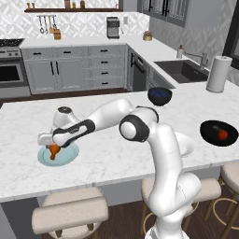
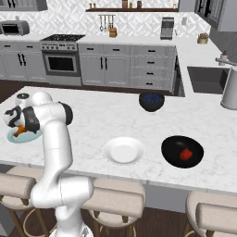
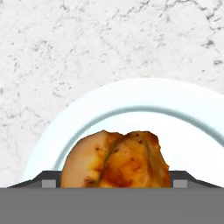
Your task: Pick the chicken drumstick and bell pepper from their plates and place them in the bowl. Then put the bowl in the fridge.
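While over pale plate [image 1: 65, 158], end effector [image 1: 53, 150] jaws straddle chicken drumstick [image 3: 116, 159], grip unclear.

Glossy bowl [image 1: 160, 95], marble-look counter [image 1: 116, 149]

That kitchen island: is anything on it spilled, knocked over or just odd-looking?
Nothing is spilled or tipped. The chicken drumstick sits on its pale blue plate under the gripper. One oddity: the bell pepper lies on a black dish, while the white plate holds nothing.
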